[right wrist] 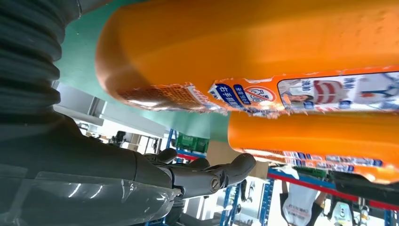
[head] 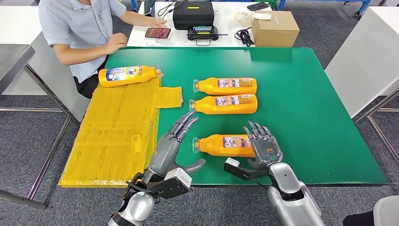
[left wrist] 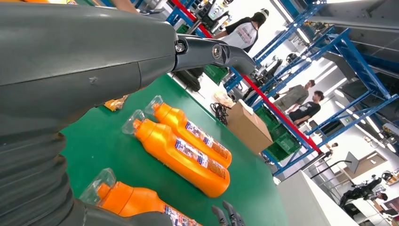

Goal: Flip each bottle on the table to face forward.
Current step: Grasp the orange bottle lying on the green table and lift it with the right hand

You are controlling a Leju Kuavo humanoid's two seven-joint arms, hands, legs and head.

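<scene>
Nearest orange bottle (head: 225,145) lies flat on the green surface (head: 306,117), long axis left-right, clear cap leftward, label up. Right hand (head: 263,145) hovers at its base, fingers spread; left hand (head: 171,143) hovers beside it, fingers straight, empty.

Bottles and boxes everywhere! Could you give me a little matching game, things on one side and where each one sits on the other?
Things:
1. bottle with the large blue label
2. nearest bottle
3. cardboard box
4. black case

Places:
A. white table, right of the black case
B. by the yellow sheet's far edge
C. between the left hand and right hand
D. white table, behind a handheld controller

Pairs: 1-B, 2-C, 3-A, 4-D
</scene>
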